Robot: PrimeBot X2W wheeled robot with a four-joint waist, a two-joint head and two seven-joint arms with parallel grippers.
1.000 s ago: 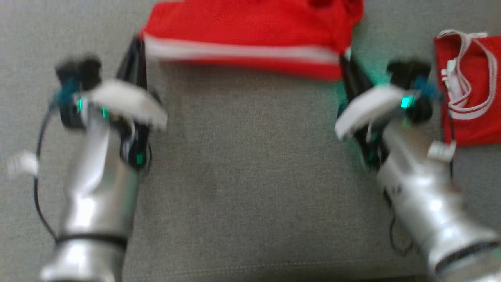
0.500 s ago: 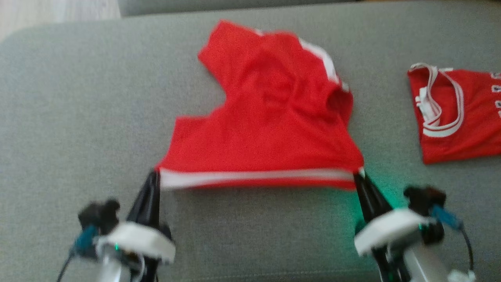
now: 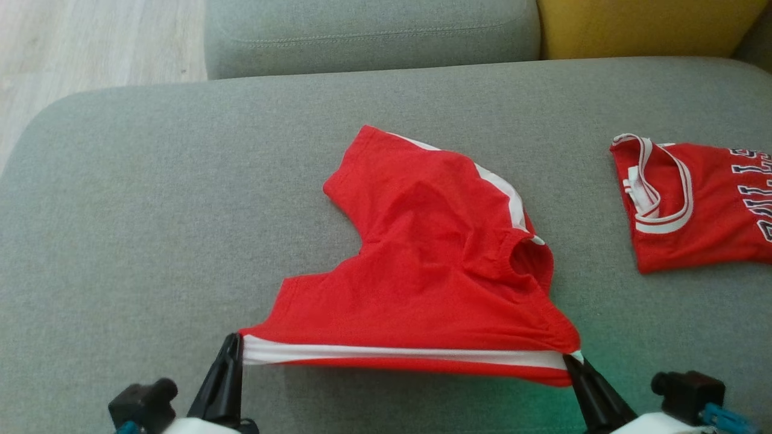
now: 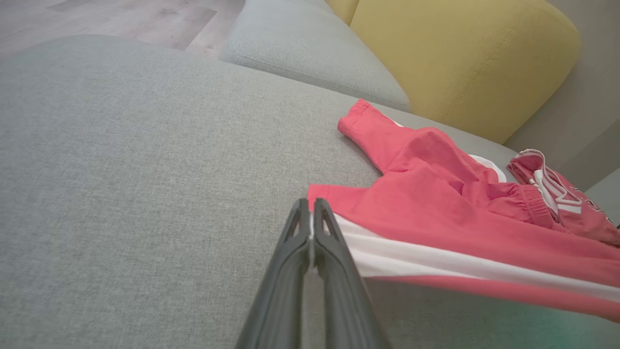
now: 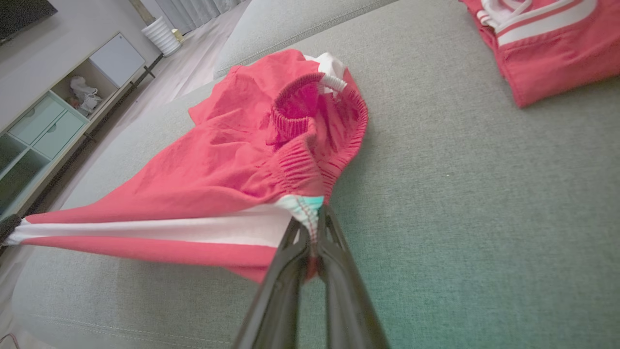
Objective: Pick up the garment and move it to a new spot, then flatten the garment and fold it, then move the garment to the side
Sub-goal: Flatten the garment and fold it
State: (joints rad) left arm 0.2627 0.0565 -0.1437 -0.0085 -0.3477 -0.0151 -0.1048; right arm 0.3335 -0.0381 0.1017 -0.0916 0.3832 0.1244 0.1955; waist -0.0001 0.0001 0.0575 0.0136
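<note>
The red shorts (image 3: 434, 283) lie partly on the grey sofa seat (image 3: 151, 211), with the near side raised off the fabric and pulled taut between my two grippers. That side carries a white stripe (image 3: 398, 354) running straight from one gripper to the other. My left gripper (image 3: 232, 340) is pinched together on the shorts' left near corner, right at the end of the stripe; in the left wrist view both fingers meet with the white cloth caught between their tips. My right gripper (image 3: 571, 360) is clamped on the shorts' right near corner, and in the right wrist view the stitched edge bunches just above the closed tips. Farther from me the shorts sag onto the seat in soft folds: one leg (image 3: 368, 175) points away and to the left, and the gathered elastic waistband (image 5: 295, 114) stands open on the right side. A faint green glow (image 3: 543, 410) falls on the seat under the shorts' right near corner. To the right of the shorts, well apart, a folded red jersey (image 3: 693, 223) with a white-trimmed neckline and dark lettering lies flat. Beyond the shorts are a grey cushion (image 3: 362, 36) and, right of it, a yellow cushion (image 3: 639, 27). Wooden floor (image 3: 90, 42) shows past the shorts to the far left.
</note>
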